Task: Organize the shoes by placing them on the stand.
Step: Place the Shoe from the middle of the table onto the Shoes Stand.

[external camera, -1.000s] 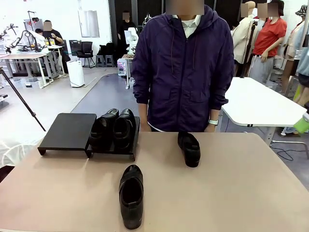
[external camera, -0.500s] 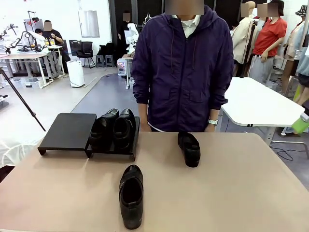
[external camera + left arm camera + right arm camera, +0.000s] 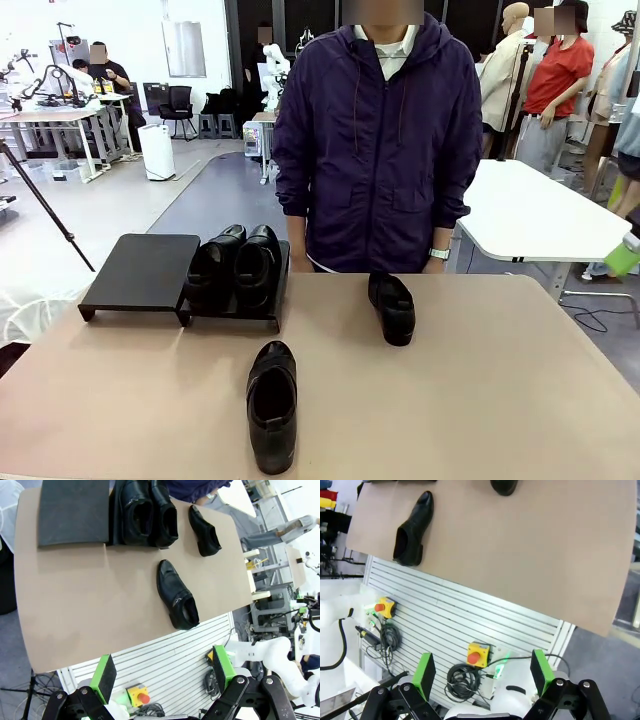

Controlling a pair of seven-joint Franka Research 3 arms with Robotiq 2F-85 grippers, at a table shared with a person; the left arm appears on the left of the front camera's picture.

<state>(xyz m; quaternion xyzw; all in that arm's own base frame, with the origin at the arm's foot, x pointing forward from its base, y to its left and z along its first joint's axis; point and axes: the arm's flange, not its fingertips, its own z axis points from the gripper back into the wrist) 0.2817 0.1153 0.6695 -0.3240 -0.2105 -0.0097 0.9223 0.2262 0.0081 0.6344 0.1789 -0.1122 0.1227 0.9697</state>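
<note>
The table (image 3: 500, 400) spreads beige ahead of me, and a person (image 3: 380, 150) in a dark purple jacket stands against the middle of its far edge, arms down. The stand (image 3: 140, 270) sits in the far-left corner as two black platforms side by side, touching, long sides running far to near. Two shoes (image 3: 215, 265) lie on the right platform, touching each other, long axes running far to near. My left wrist view shows their openings at my end, so the toes point to the far edge. A third shoe (image 3: 392, 308) lies on the tabletop at the far edge, just right of the middle and right in front of the person. Its long axis runs nearly far to near, slightly slanted, and I cannot tell which end is the toe. The fourth shoe (image 3: 272, 405) lies near the near edge, left of the middle, well apart from the others, heel towards me and toe towards the stand's right platform. My left gripper (image 3: 164, 672) hangs back beyond the near edge, jaws spread wide, holding nothing. My right gripper (image 3: 482, 671) hangs likewise, jaws wide and unloaded. Under it hang a white slatted panel (image 3: 470, 615) with cables and a yellow box with a red button (image 3: 477, 655).
</note>
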